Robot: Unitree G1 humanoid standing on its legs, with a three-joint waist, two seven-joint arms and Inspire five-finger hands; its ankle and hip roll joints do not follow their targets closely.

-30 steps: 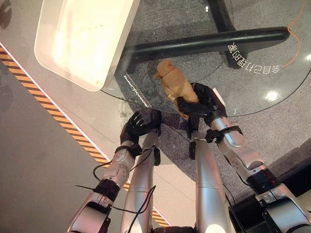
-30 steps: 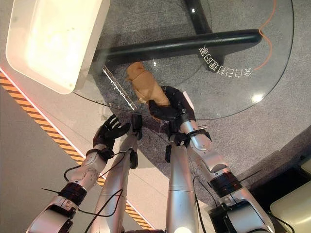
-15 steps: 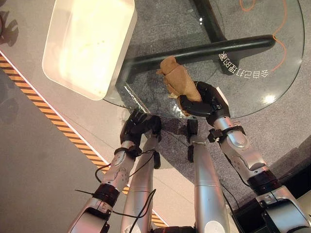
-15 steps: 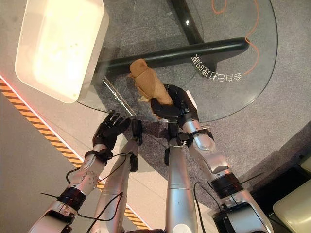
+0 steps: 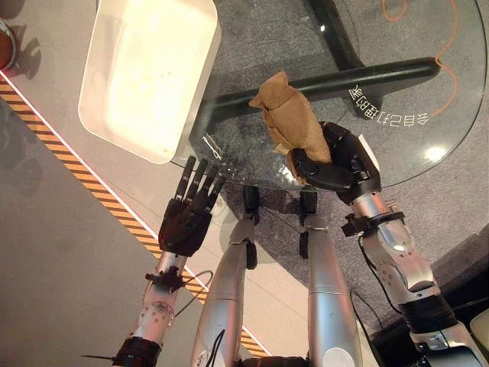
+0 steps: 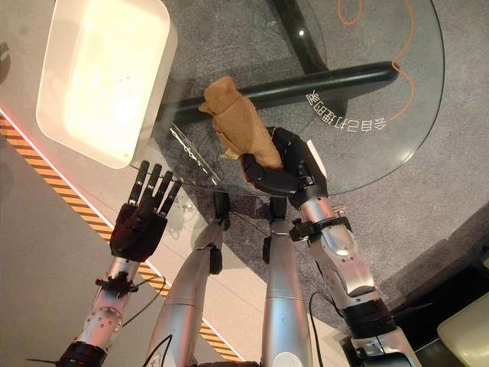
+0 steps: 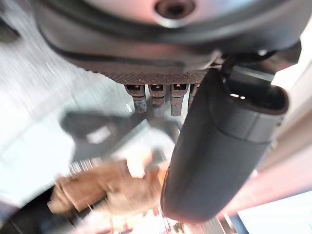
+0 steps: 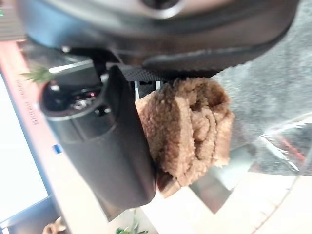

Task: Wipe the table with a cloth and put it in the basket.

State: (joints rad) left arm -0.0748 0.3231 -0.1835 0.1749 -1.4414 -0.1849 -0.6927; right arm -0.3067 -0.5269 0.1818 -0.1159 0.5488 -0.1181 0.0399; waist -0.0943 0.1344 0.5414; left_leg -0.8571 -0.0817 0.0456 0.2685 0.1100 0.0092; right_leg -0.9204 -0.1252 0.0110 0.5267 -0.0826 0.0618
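Cloth [image 5: 289,122]: a brown, bunched terry rag is held above the glass desk [image 5: 428,115], its near end gathered in the right hand [image 5: 336,162].
Right hand: fingers and thumb are curled round the cloth's lower end, as the right wrist view confirms.
Left hand [image 5: 187,214]: held off the desk's near edge, fingers straight, nothing grasped.
Basket [image 5: 149,76]: a white tub is seen at the desk's left, apart from the cloth.
Handling: the cloth is judged light, soft and limp; slipping is unlikely, sagging is expected.
Hold: a bunched fold is judged best gripped.
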